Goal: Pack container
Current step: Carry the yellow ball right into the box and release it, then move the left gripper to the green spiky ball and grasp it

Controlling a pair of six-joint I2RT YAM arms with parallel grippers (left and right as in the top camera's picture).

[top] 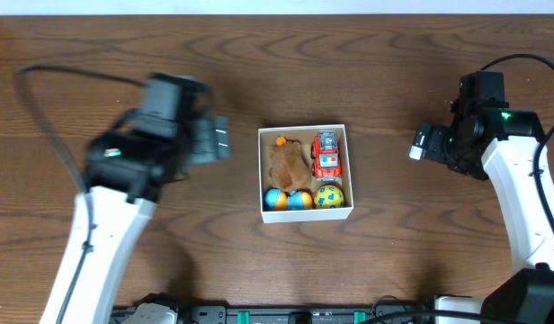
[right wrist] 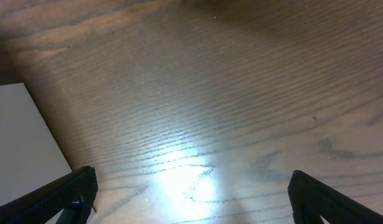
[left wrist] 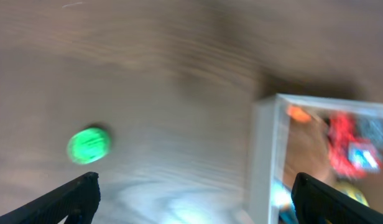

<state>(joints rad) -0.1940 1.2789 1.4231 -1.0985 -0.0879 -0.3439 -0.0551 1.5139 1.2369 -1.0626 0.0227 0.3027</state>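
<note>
The container, a small square white box with a tan inside, sits at the table's middle. It holds a brown plush toy, a red toy car, a yellow ball and two blue-and-orange balls. My left gripper is blurred, just left of the box, open and empty. In the left wrist view the box's white wall lies between its fingers. My right gripper is to the right of the box, open and empty; in the right wrist view it is over bare wood.
A blurred round green spot shows on the wood left of the box in the left wrist view; it is not seen from overhead. The box's white outer side shows at the left of the right wrist view. The table is dark wood.
</note>
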